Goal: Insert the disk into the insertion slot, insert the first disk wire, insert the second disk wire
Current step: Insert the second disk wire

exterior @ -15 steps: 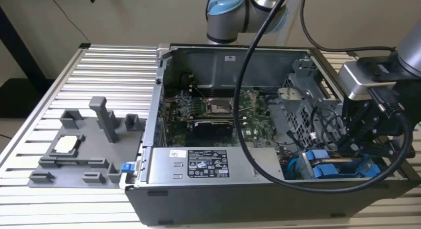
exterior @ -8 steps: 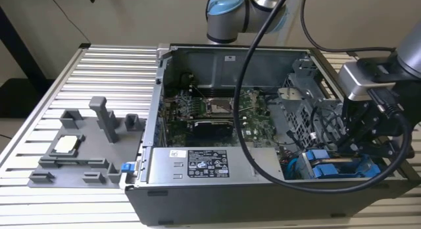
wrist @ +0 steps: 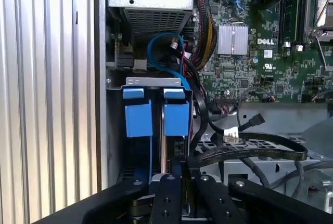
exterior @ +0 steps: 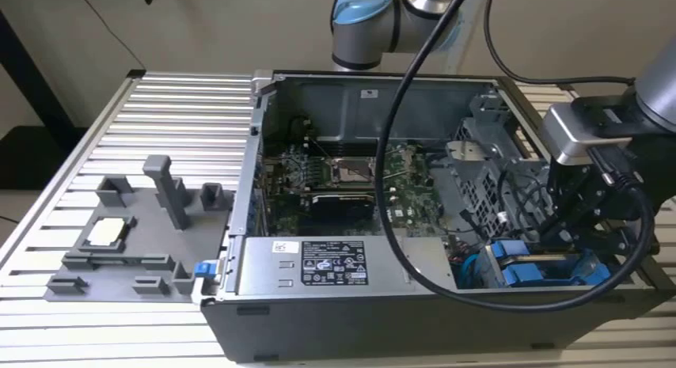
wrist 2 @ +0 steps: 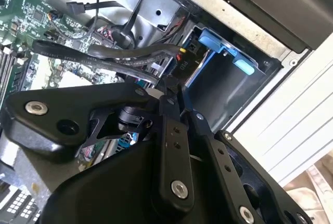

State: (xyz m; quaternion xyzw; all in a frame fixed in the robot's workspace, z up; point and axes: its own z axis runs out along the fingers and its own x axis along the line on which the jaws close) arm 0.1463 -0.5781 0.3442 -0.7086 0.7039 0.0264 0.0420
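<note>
Fingers of the gripper [wrist 2: 174, 91] sit nearly closed with something thin between them, poised at the rear edge of the disk [wrist: 177, 117], which stands seated in the insertion slot [wrist: 156, 82] beside loose black cables [wrist: 250, 151], apparently gripping a wire.

The arm [exterior: 370, 24] has silver-grey tubular links and a rounded joint housing fitted with a light blue cap. Thick black cables [exterior: 396, 186] run along it in long loops. At the wrist sits a silver-grey block [exterior: 579, 130] with a black mount beneath. The gripper [wrist 2: 169, 94] is matt black, built from flat bar linkages joined by pivots. Silver round-head screws [wrist 2: 179, 188] mark the pivot points in both wrist views. A broad black body [wrist 2: 57, 115] carries a recessed silver bolt. The fingers [wrist: 171, 193] are narrow black bars with small holes along their length.
</note>
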